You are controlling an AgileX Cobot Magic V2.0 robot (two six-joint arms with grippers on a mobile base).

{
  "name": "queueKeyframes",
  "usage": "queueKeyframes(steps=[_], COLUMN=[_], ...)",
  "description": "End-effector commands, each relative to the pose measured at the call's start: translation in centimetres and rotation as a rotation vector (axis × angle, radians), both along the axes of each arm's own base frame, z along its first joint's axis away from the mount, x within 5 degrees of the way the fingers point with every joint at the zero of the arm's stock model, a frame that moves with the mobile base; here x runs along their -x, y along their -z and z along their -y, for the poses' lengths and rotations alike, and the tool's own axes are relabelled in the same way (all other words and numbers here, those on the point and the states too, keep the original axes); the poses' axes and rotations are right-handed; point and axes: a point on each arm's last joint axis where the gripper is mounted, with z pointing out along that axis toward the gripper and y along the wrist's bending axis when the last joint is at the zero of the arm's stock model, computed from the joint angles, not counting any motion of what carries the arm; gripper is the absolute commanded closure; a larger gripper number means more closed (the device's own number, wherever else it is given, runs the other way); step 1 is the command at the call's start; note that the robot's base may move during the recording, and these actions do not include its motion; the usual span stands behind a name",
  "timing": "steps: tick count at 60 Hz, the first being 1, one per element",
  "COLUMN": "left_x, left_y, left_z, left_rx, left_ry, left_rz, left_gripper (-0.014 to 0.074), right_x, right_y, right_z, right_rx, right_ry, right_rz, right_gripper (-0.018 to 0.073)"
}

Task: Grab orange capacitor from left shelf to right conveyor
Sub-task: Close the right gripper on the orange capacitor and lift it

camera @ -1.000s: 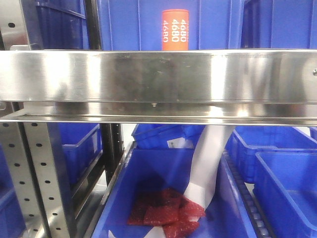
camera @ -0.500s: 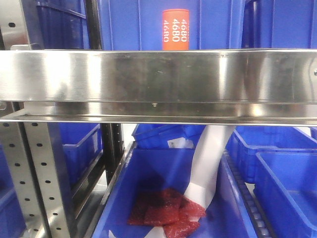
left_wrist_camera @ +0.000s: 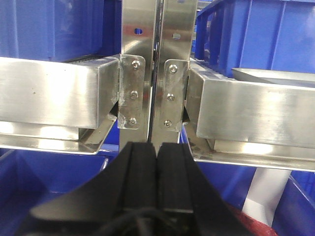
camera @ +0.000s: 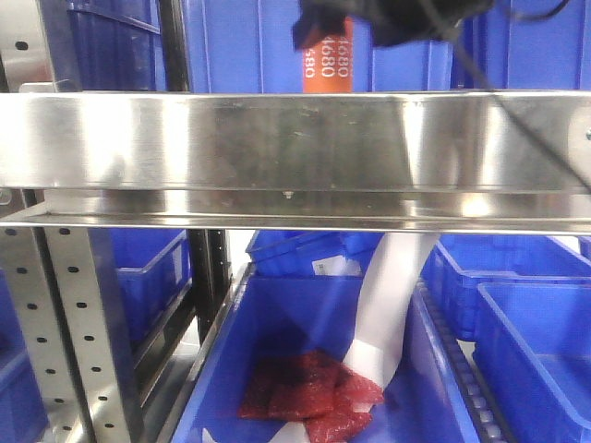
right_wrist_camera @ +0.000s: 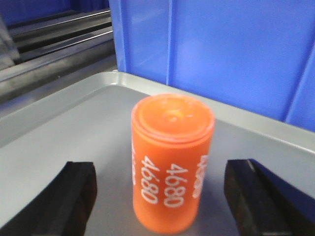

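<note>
The orange capacitor (camera: 330, 66) stands upright on the left shelf, just behind its shiny steel beam (camera: 231, 138). My right gripper (camera: 337, 28) reaches in from the upper right and hides the capacitor's top. In the right wrist view the capacitor (right_wrist_camera: 170, 162) stands between the two black fingers (right_wrist_camera: 74, 196) of my right gripper (right_wrist_camera: 161, 169), which is open, with clear gaps on both sides. My left gripper (left_wrist_camera: 157, 147) is shut on nothing, pointing at the steel uprights (left_wrist_camera: 152, 64) of the shelf. The right conveyor is out of view.
The capacitor rests on a grey tray (right_wrist_camera: 59, 132) in front of a blue bin wall (right_wrist_camera: 236, 54). Below the beam are blue bins (camera: 536, 323), red crinkled packets (camera: 309, 397), a white strip (camera: 388, 295) and perforated grey uprights (camera: 74, 323).
My right gripper has come into the front view from the upper right and now covers the capacitor's top. The capacitor has stayed in place.
</note>
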Motion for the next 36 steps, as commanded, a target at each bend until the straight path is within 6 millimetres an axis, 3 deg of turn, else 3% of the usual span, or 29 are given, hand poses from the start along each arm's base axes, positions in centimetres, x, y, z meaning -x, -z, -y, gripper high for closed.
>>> queueKeyframes(steps=[1, 17, 36], left_x=[0.2, 0.2, 0.2], left_y=[-1.0, -1.0, -1.0], left_z=[0.0, 0.0, 0.0], left_rx=[0.008, 0.008, 0.008], left_ry=[0.0, 0.0, 0.0], left_rz=[0.106, 0.106, 0.106], left_gripper=[0.0701, 0.0701, 0.0701], right_x=[-0.6, -1.8, -1.9], right_y=[-2.7, -1.3, -1.4], right_z=[-0.1, -0.1, 0.1], right_rx=[-0.087, -0.107, -0.108], right_ry=[-0.002, 0.005, 0.009], right_rz=[0.162, 0.196, 0.21], right_gripper=[-0.0066, -0.0027, 0.0353])
